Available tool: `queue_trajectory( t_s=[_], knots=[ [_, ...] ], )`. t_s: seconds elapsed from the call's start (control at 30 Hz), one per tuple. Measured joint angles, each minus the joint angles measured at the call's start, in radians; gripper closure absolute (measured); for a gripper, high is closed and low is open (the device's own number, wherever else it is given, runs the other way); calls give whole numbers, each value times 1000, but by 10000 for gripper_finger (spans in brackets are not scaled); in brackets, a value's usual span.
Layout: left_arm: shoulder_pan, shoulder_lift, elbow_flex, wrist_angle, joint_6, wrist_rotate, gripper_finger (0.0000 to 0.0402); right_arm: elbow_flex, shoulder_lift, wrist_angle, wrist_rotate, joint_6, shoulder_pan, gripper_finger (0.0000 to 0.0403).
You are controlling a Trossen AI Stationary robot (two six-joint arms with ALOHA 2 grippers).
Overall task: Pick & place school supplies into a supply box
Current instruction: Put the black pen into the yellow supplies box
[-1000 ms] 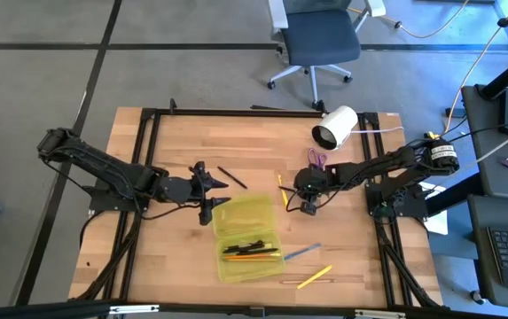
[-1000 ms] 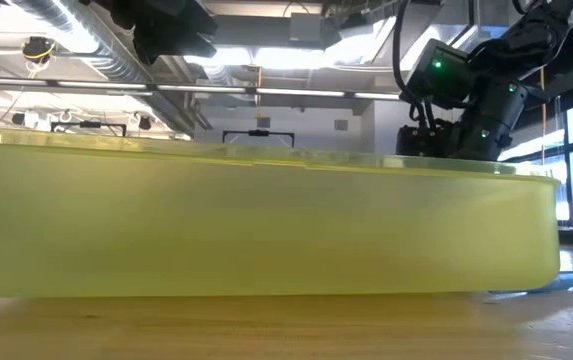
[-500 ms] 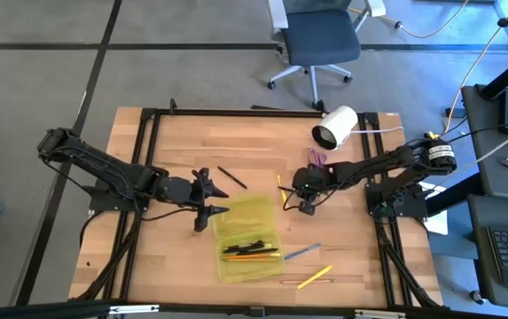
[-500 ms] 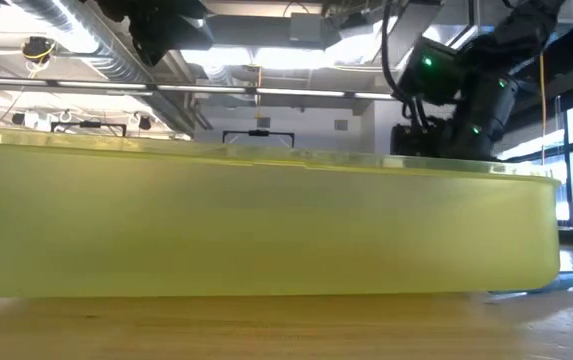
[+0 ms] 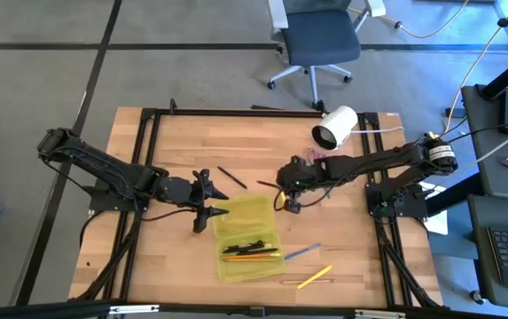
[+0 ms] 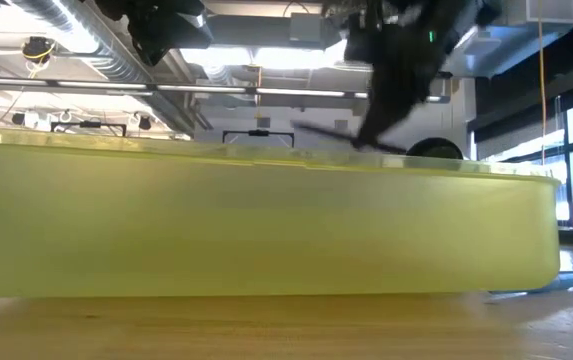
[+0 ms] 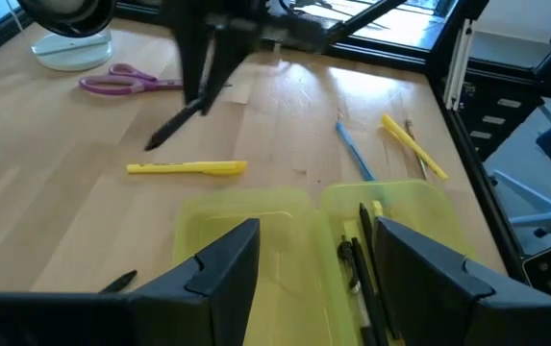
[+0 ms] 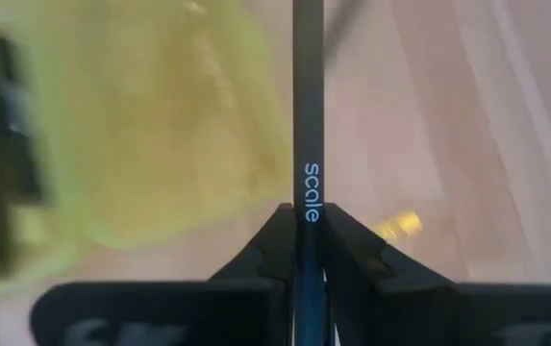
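Note:
The yellow-green supply box (image 5: 246,235) lies open on the table, its lid (image 5: 238,213) on the far side and its tray (image 5: 250,253) holding several pens. My right gripper (image 5: 287,195) is just right of the lid, shut on a black pen (image 8: 306,115). My left gripper (image 5: 207,200) is open and empty at the lid's left edge, its fingers (image 7: 225,269) over the box. A yellow pen (image 7: 187,167), a black pen (image 5: 231,177), a blue pen (image 5: 302,253), a yellow pencil (image 5: 314,277) and purple scissors (image 5: 317,159) lie on the table. My right gripper pinches the black pen's shaft (image 8: 306,216) between its two fingers, just below the printed word. The fingers come from above, pointing down. The pen is lifted clear of the table and slants, its free end (image 7: 155,142) a little higher than the fingers.
A white cylinder (image 5: 335,128) lies at the far right of the table, next to the scissors. An office chair (image 5: 317,40) stands beyond the far edge. Black frame rails (image 5: 147,124) run along the table's sides.
My right gripper has gone toward the table's left edge, from right of the yellow pen to beside the box's lid. In the low view the black pen now shows below the gripper, above the box's wall.

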Motion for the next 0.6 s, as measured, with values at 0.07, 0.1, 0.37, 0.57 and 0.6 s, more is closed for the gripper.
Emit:
queue_trajectory(
  t_s=[0.07,0.1,0.37,0.57,0.6],
  knots=[
    [0,0,0,0,1,0,207,40,0,1,-14,3,42,362],
    [0,0,0,0,-1,0,207,59,0,3,-18,12,66,362],
    [-1,0,0,0,0,0,207,121,20,171,-18,88,261,362],
    [-2,0,0,-8,0,131,206,121,144,307,-18,198,357,361],
    [-2,0,0,-8,0,161,207,121,172,324,-17,216,369,361]
  ],
)
